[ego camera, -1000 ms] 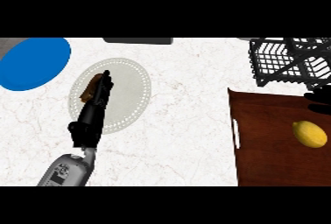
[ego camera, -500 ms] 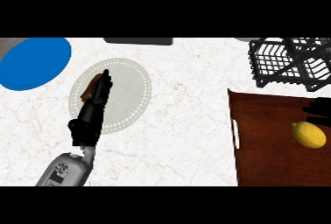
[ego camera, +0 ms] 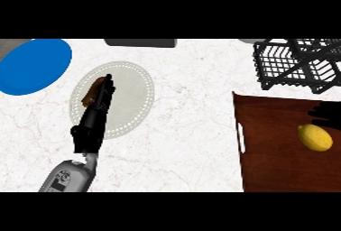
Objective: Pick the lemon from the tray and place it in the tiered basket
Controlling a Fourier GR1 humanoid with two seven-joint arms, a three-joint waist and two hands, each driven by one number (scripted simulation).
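The left robot hand (ego camera: 95, 118) lies stretched out with its fingers straight and close together, pointing away from the robot and holding nothing. It reaches over the left part of a pale grey round plate (ego camera: 133, 97) with a dotted rim. A brown thing (ego camera: 90, 91) shows just beside the fingertips on that plate; what it is cannot be told. The grey forearm (ego camera: 66, 177) comes in from the lower edge.

The right robot hand (ego camera: 328, 113) shows only as a dark shape at the view's right edge, so whether it is open or closed cannot be told. It sits over the tray, just beyond the lemon (ego camera: 315, 137); whether the two touch cannot be told.

The lemon rests on the dark brown wooden tray (ego camera: 273, 153), near the tray's right side. A pale handle slot (ego camera: 240, 137) runs along the tray's left edge.

The black wire tiered basket (ego camera: 293, 63) stands just beyond the tray's far edge, apart from the lemon.

A blue plate (ego camera: 33, 65) lies at the far left of the white marbled table (ego camera: 193, 135), near the grey plate. A dark grey object (ego camera: 140, 43) sits at the table's far edge.
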